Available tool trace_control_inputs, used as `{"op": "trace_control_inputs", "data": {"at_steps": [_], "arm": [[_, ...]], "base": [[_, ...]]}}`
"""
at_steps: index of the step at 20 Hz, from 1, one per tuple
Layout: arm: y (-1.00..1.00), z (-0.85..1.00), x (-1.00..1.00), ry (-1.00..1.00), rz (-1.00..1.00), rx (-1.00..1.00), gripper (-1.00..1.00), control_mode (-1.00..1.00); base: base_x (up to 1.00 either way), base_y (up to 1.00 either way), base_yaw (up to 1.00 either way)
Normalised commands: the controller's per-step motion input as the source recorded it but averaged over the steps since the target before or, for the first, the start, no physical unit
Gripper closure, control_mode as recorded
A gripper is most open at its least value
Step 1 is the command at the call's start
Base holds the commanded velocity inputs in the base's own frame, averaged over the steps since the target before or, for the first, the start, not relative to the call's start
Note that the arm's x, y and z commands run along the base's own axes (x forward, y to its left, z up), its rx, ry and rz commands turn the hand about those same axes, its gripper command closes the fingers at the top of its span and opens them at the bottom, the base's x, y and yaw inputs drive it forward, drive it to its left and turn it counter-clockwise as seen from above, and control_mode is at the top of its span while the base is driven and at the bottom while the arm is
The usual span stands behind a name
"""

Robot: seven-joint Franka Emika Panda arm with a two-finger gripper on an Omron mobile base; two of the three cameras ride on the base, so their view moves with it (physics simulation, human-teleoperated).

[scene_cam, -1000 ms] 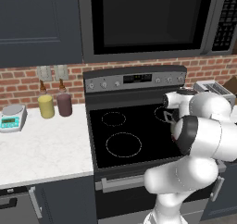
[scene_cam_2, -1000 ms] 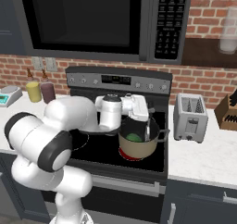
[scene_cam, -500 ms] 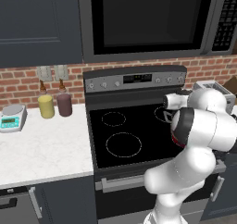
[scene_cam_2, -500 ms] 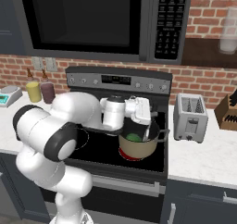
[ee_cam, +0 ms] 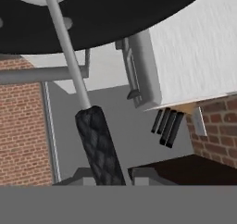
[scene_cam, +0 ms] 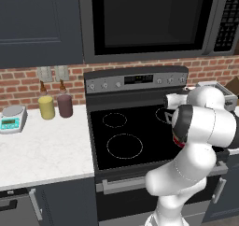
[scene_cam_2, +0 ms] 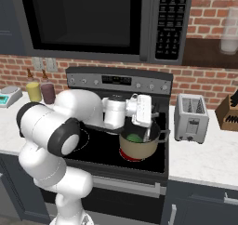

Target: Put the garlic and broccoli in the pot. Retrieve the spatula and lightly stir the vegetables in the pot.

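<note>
The tan pot [scene_cam_2: 138, 147] stands on the stove's front right burner, with the green broccoli [scene_cam_2: 135, 137] inside it. The garlic is hidden. My gripper [scene_cam_2: 149, 127] hangs over the pot's right rim, shut on the spatula [scene_cam_2: 148, 135], whose thin shaft dips into the pot. In the hand view the spatula's black handle [ee_cam: 99, 144] sits between my fingertips, gripper [ee_cam: 111, 177], and its grey shaft [ee_cam: 67, 47] runs up across the dark pot interior. The spatula's head is not clear. In the left base view my arm covers the pot.
A silver toaster [scene_cam_2: 190, 117] and a knife block [scene_cam_2: 228, 113] stand on the counter right of the stove. Two bottles [scene_cam: 46, 107] and a scale [scene_cam: 12, 117] sit on the left counter. The microwave [scene_cam_2: 93, 19] hangs above the stove.
The hand has crept a little to the right over the pot with the spatula, and the elbow has swung in toward the stove.
</note>
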Motion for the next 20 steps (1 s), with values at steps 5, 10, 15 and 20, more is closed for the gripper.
{"op": "trace_control_inputs", "data": {"at_steps": [5,10,15,20], "arm": [[0.25,-0.06,0.0,-0.44,-0.02,-0.01,1.0,-1.0],[0.2,0.0,0.0,-0.17,-0.01,-0.04,1.0,-1.0],[0.01,0.0,0.0,0.01,0.0,-0.07,1.0,-1.0],[-0.05,0.07,-0.1,0.06,-0.02,-0.15,1.0,-1.0]], "base": [[0.0,0.0,0.0],[0.0,0.0,0.0],[0.0,0.0,0.0],[0.0,0.0,0.0]]}}
